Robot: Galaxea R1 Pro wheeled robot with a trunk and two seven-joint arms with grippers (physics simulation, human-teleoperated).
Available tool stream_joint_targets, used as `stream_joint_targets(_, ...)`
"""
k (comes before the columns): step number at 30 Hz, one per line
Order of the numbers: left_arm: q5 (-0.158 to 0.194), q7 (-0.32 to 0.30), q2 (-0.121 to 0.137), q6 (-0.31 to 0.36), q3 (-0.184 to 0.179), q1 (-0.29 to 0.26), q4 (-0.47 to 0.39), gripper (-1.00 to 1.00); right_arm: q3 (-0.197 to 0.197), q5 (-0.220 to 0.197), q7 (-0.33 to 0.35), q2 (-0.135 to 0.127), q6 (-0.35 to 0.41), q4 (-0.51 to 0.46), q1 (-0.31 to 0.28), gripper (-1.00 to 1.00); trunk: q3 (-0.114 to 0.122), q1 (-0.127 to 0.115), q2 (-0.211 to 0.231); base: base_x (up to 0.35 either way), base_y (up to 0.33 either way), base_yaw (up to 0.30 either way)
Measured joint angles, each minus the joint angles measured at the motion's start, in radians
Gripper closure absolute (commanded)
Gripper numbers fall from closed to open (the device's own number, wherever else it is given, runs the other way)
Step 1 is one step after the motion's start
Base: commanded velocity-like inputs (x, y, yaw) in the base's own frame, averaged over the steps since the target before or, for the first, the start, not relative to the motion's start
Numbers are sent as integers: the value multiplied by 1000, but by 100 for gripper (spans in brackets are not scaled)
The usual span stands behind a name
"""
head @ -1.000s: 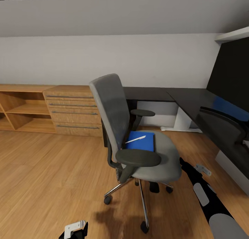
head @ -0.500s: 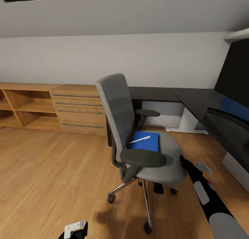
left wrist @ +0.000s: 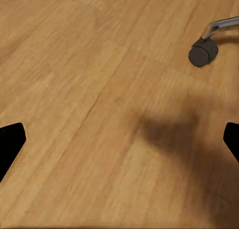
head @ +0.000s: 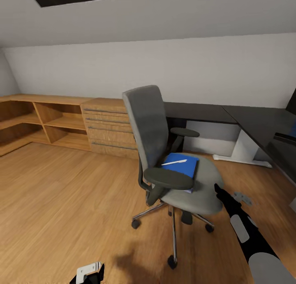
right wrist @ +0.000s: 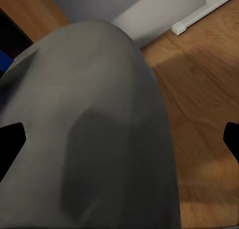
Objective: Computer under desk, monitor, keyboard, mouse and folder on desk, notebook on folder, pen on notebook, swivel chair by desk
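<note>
The grey swivel chair (head: pixel 172 152) stands on the wood floor in the middle of the head view, facing the right wing of the desk (head: pixel 250 121), whose black top runs along the back wall and down the right. On the seat lies the blue folder (head: pixel 183 165) with the white pen (head: pixel 174 162) resting across it. My right gripper (head: pixel 217 190) is open just at the seat's front edge; its wrist view looks onto the grey seat (right wrist: pixel 99 114), with my right gripper (right wrist: pixel 119 144) bare. My left gripper (head: pixel 89 272) hangs low over the floor, and in its wrist view my left gripper (left wrist: pixel 119 144) is open and empty.
A light wooden drawer unit (head: pixel 109 127) and open shelves (head: pixel 49 123) line the back wall at the left. The chair's chrome base and casters (left wrist: pixel 203 52) spread over the floor near my left gripper. The desk's white leg (head: pixel 242 150) stands behind the chair.
The whole picture has shifted: the camera has turned left, so the chair and shelves sit further right and the desk's right wing has mostly left the view. Both arms keep their pose.
</note>
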Motion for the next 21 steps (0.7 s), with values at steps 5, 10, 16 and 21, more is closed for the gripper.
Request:
stream_joint_targets(5, 0, 0, 0, 0, 0, 0, 0, -100, -1, -1, 1, 0, 0, -4, 0, -100, -2, 0, 0, 0, 0, 245)
stream_joint_targets(10, 0, 0, 0, -1, 0, 0, 1, -100, -2, 0, 1, -1, 0, -5, 0, -100, -3, 0, 0, 0, 0, 61)
stream_joint_targets(16, 0, 0, 0, -1, -1, -1, 1, -100, -2, 2, 2, -2, -1, -4, 2, -100, -3, 0, 0, 0, -24, 8)
stream_joint_targets(21, -1, -1, 0, -1, -2, -1, 1, -100, -17, 2, -1, -6, 1, 0, 2, -100, -3, 0, 0, 0, -51, 1)
